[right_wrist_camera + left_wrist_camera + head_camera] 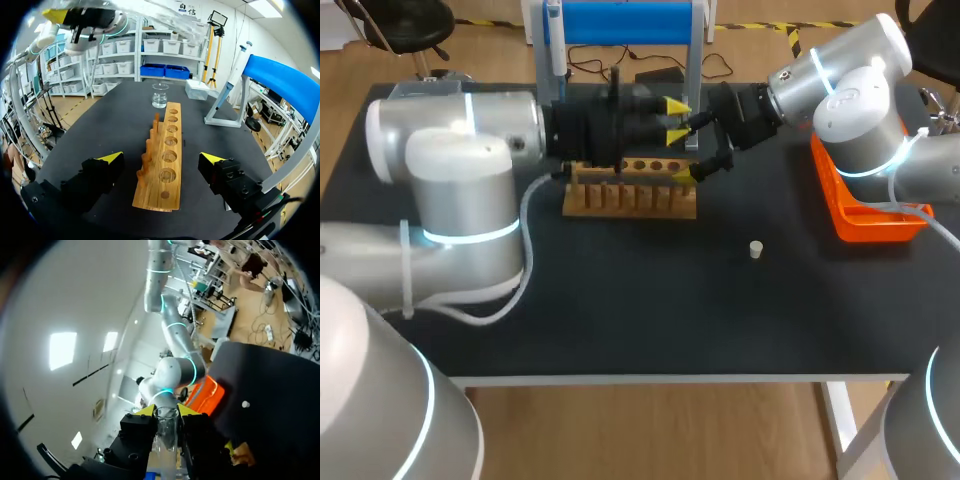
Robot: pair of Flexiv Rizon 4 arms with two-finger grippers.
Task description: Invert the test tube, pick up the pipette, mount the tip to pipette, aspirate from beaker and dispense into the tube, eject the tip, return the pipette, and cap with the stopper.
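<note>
My left gripper [166,412] is shut on a clear glass test tube [166,429], held in the air above the wooden rack [630,196]. In the head view the left gripper [673,118] sits over the rack's back right part. My right gripper [686,152] is open at the rack's right end, facing the left one. From the right wrist, the rack [162,170] runs lengthwise between the spread fingertips [111,157], with a glass beaker [160,95] beyond it. The pipette [553,40] hangs on its blue-topped stand [280,75]. A small white stopper [756,249] lies on the black table.
An orange tray [865,215] sits at the table's right edge under my right arm. A small white box [196,89] stands beside the beaker. My left arm's bulk [460,160] covers the table's left part. Open black tabletop [650,310] lies in front of the rack.
</note>
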